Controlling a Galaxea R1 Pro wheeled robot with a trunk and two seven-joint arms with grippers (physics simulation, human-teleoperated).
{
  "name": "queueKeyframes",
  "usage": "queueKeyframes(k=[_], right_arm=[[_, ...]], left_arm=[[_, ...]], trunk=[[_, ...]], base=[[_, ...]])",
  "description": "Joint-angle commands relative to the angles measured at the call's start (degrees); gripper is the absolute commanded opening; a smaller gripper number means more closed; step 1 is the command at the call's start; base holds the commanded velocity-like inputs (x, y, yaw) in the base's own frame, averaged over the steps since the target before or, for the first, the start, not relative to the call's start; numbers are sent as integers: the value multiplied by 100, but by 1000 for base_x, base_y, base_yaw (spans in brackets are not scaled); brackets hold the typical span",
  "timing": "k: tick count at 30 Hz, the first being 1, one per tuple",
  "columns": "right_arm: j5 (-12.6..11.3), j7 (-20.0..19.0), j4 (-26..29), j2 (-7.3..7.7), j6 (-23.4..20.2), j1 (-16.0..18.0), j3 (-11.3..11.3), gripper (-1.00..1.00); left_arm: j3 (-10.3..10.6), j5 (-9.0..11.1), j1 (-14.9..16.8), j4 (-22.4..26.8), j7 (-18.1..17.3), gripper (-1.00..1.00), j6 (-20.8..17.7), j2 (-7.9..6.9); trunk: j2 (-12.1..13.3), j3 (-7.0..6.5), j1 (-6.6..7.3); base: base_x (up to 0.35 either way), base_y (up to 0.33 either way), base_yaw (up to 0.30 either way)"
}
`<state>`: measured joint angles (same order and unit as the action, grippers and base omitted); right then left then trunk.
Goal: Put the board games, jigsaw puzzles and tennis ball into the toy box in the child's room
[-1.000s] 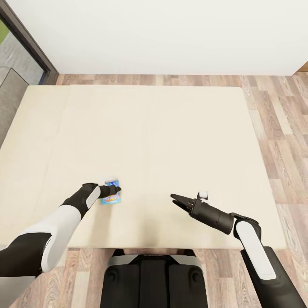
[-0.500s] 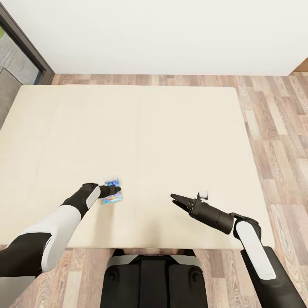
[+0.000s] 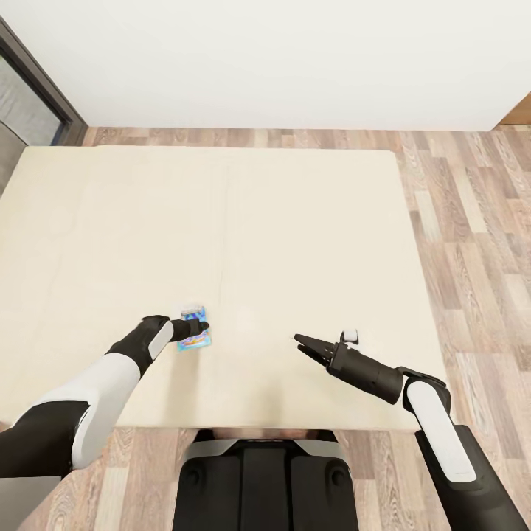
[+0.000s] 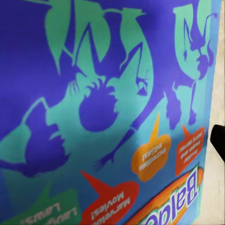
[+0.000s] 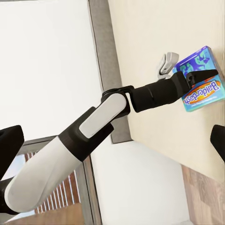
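At the far left of the head view we see a dark window frame [image 3: 40, 81] against the white wall. Below it the beige bed [image 3: 295, 221] spreads wide over the wood-plank floor [image 3: 472, 221]. Our left gripper [image 3: 198, 327] is holding up a blue board game [image 3: 193, 341] — its lid [image 4: 93, 108] shows teal silhouettes, coloured speech bubbles and the name Balderdash. The right wrist view shows the dark fingers [image 5: 199, 75] clamped on the box [image 5: 201, 79]. Further right, our right gripper [image 3: 306, 344] hangs over bare mattress, jaws apart — well clear of the game.
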<state>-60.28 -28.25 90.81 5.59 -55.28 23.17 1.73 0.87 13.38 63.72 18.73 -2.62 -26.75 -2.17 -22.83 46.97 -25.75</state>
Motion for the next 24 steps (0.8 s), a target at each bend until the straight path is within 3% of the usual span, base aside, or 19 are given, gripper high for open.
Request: queueKeyframes(k=[1, 24], right_arm=[[25, -36, -2, 3, -9, 3, 2, 100], [25, -31, -6, -11, -9, 3, 2, 100]], left_arm=[[10, 41, 0, 8, -2, 100, -32, -2], [17, 41, 0, 8, -2, 100, -23, 6]], trunk=[[-8, 6, -3], [-8, 6, -3]], base=[[0, -262, 0], [0, -270, 0]])
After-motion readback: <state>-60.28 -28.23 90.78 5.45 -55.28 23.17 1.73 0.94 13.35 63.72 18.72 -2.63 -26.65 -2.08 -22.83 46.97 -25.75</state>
